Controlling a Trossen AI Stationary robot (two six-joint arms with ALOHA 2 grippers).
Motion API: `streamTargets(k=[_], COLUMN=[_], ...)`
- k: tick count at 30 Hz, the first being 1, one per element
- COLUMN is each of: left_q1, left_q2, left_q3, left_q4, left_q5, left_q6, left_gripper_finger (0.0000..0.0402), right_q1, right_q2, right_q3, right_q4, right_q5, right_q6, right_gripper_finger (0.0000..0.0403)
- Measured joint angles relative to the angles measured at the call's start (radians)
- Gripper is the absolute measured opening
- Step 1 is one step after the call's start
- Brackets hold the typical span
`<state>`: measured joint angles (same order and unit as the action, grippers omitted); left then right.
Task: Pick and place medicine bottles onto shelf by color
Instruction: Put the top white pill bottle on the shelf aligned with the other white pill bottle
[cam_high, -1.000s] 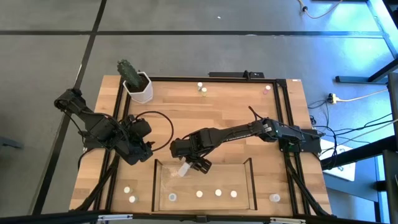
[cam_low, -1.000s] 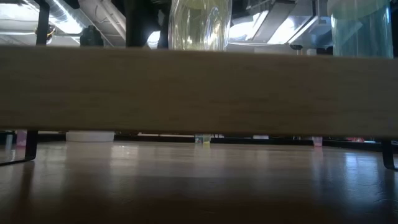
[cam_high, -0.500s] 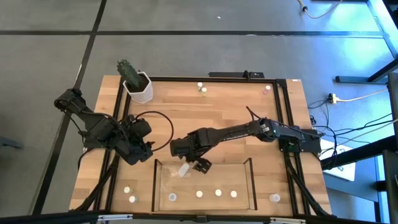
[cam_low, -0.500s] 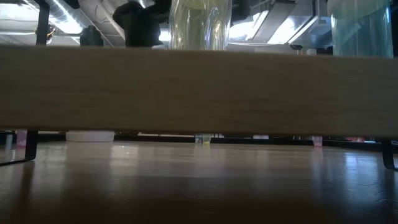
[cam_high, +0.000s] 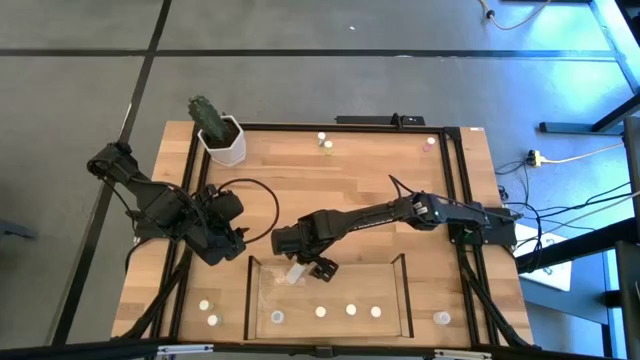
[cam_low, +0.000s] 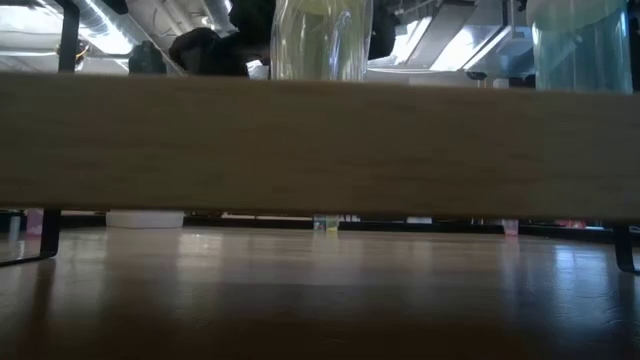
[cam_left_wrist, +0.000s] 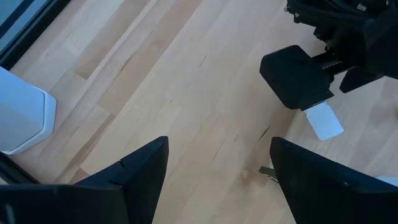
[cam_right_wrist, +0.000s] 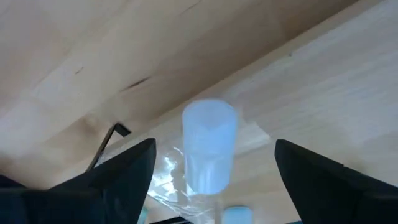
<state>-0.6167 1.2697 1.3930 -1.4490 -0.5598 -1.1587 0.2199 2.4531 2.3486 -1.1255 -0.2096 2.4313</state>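
The right gripper (cam_high: 322, 268) hangs with jaws wide and empty over the shelf's (cam_high: 402, 290) far-left corner. 1 white bottle (cam_high: 296, 272) lies tipped just beside them, inside that corner. The left gripper (cam_high: 235, 235), also wide, waits farther off.

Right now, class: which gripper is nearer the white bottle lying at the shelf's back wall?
Right. The right gripper hangs open right at the bottle; the left gripper waits open, farther off beside the shelf.
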Motion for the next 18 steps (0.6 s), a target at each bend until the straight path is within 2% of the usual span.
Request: streamTargets(k=[18], left_q1=[0.000], left_q2=[0.000], left_q3=[0.000], left_q4=[0.000], left_q5=[0.000], left_q6=[0.000], left_gripper_finger=[0.0275], right_q1=[0.000], right_q2=[0.019], right_q3=[0.000], right_q4=[-0.014], right_q5=[0.008], right_q6=[0.000], right_gripper_finger=[0.0330])
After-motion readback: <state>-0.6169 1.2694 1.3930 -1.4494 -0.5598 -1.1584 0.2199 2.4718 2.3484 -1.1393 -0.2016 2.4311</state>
